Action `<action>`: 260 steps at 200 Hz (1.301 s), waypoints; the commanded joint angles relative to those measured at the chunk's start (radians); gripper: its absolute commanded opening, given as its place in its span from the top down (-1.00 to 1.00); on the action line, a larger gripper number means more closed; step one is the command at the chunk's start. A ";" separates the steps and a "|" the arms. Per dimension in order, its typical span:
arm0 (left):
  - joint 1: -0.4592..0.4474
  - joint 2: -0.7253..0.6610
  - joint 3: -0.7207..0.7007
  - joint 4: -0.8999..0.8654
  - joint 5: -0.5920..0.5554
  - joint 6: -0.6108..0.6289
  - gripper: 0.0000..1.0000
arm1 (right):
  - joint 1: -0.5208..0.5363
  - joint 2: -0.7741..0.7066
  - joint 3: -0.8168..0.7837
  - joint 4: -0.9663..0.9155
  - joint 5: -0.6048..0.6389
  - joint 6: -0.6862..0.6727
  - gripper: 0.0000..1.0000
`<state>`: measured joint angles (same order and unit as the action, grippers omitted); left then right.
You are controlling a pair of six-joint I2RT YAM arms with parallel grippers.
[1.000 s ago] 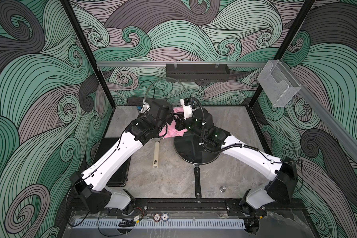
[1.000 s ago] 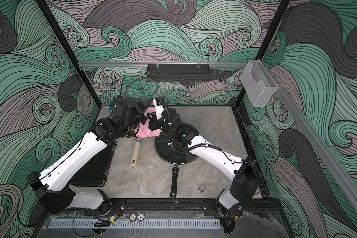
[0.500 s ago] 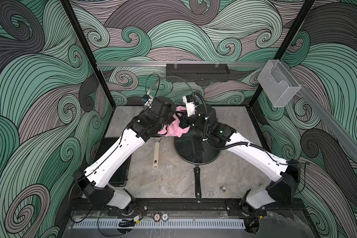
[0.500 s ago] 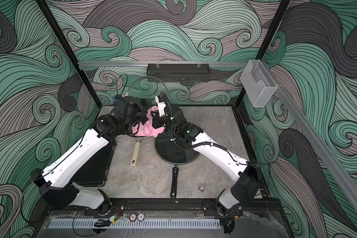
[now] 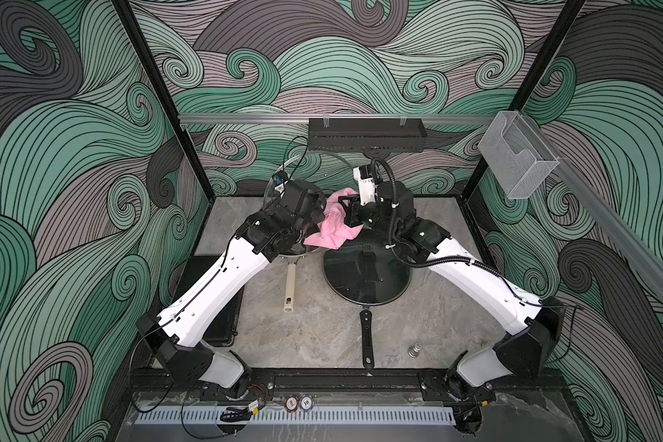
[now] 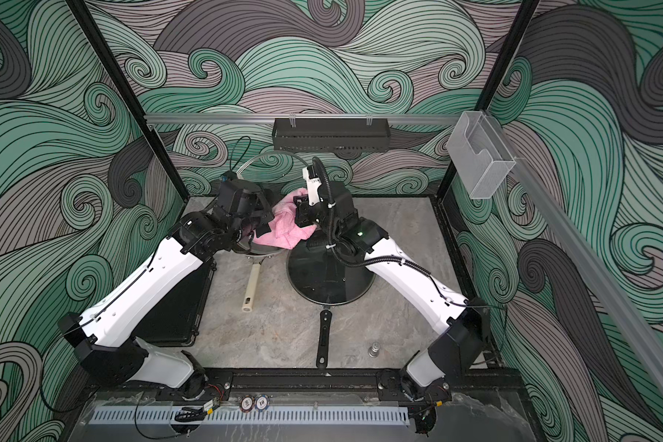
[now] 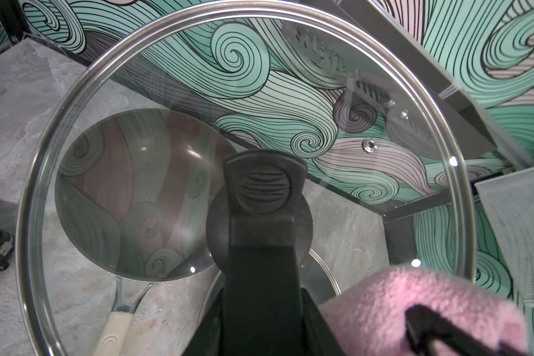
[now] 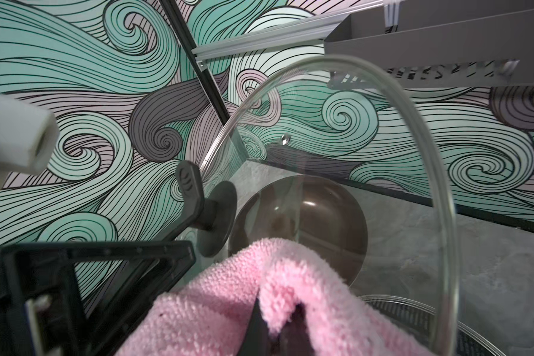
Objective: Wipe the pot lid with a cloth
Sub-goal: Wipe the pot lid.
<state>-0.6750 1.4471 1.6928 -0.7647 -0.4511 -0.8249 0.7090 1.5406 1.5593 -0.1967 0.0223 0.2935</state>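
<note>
The left gripper (image 7: 264,209) clamps its jaws on the black knob (image 7: 219,234) of the glass lid (image 7: 198,92), holding it lifted and nearly upright over the cream-handled pan (image 7: 121,197). The right gripper (image 8: 275,320) pinches the pink cloth (image 8: 228,302) tight at the lid's lower rim, though I cannot tell whether terry meets glass. To wipe well, the right arm should press the cloth flat on the lid's face and sweep from rim toward knob in overlapping arcs, while the left braces the lid against that push.
</note>
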 commanded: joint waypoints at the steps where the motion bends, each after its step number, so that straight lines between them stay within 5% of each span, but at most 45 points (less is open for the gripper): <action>1: -0.001 -0.056 0.117 0.052 0.005 0.158 1.00 | -0.050 0.044 0.056 -0.075 0.018 -0.017 1.00; 34: -0.001 -0.102 0.027 0.143 0.051 0.227 1.00 | -0.069 0.089 0.110 -0.133 -0.027 -0.018 1.00; 129: -0.001 -0.045 0.060 0.077 0.236 0.392 1.00 | -0.104 0.207 0.244 -0.225 -0.087 -0.012 1.00; 171: -0.001 -0.039 0.044 0.103 0.311 0.450 1.00 | -0.112 0.234 0.245 -0.216 -0.158 0.025 1.00; 215: 0.002 0.026 0.084 0.049 0.254 0.457 1.00 | -0.141 0.213 0.218 -0.227 -0.178 0.109 1.00; 260: 0.002 0.027 0.070 0.116 0.373 0.493 1.00 | -0.182 0.192 0.181 -0.219 -0.226 0.124 1.00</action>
<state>-0.6689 1.5139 1.6863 -0.8474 -0.1467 -0.3756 0.5400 1.7542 1.7523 -0.4053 -0.1844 0.4011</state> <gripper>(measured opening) 0.345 0.049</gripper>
